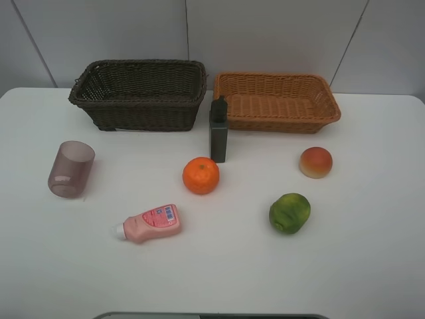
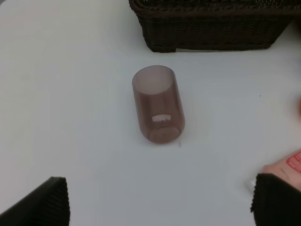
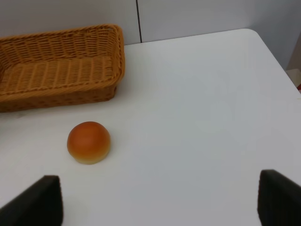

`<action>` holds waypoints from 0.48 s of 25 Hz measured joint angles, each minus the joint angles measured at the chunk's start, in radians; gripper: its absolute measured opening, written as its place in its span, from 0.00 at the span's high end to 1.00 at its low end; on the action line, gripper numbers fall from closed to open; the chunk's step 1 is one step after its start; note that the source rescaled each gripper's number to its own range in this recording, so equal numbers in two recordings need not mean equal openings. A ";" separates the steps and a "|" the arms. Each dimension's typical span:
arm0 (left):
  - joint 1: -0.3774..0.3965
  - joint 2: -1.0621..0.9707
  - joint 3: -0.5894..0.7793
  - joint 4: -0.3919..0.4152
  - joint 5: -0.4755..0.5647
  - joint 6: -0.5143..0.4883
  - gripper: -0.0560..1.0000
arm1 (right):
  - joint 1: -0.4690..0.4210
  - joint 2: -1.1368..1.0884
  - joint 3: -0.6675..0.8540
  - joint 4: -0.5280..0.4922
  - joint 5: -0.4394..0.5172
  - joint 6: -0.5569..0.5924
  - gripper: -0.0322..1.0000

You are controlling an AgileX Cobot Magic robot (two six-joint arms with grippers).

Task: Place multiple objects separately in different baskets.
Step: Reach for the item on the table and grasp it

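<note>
The mauve cup (image 1: 71, 169) lies on its side on the left of the white table. In the left wrist view, the cup (image 2: 158, 106) is ahead of my open left gripper (image 2: 160, 205), well apart from it. The peach-like fruit (image 3: 89, 142) lies ahead of my open right gripper (image 3: 157, 200), off to one side. A pink squeeze bottle (image 1: 149, 224) lies on its side. The orange (image 1: 200, 175), grey bottle (image 1: 218, 131) and green fruit (image 1: 289, 212) sit mid-table. The dark basket (image 1: 139, 93) and the orange-tan basket (image 1: 275, 100) stand empty at the back. Neither gripper shows in the high view.
The two baskets stand side by side against the back wall, almost touching. The grey bottle stands upright just in front of the gap between them. The table's right edge (image 3: 277, 52) lies beyond the peach-like fruit.
</note>
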 joint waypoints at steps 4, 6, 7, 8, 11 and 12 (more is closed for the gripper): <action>0.000 0.000 0.000 0.000 0.000 0.000 0.04 | 0.000 0.000 0.000 0.000 0.000 0.000 0.14; 0.000 0.000 0.000 0.000 0.000 0.000 0.04 | 0.000 0.000 0.000 0.000 0.000 0.000 0.14; 0.000 0.000 0.000 0.000 0.000 0.000 0.04 | 0.000 0.000 0.000 0.000 0.000 0.000 0.14; 0.000 0.000 0.000 0.000 0.000 0.000 0.04 | 0.000 0.000 0.000 0.000 0.000 0.000 0.14; 0.000 0.000 0.000 0.000 0.000 0.000 0.04 | 0.000 0.000 0.000 0.000 0.000 0.000 0.14; 0.000 0.000 0.000 0.000 0.000 0.000 0.04 | 0.000 0.000 0.000 0.000 0.000 0.000 0.14</action>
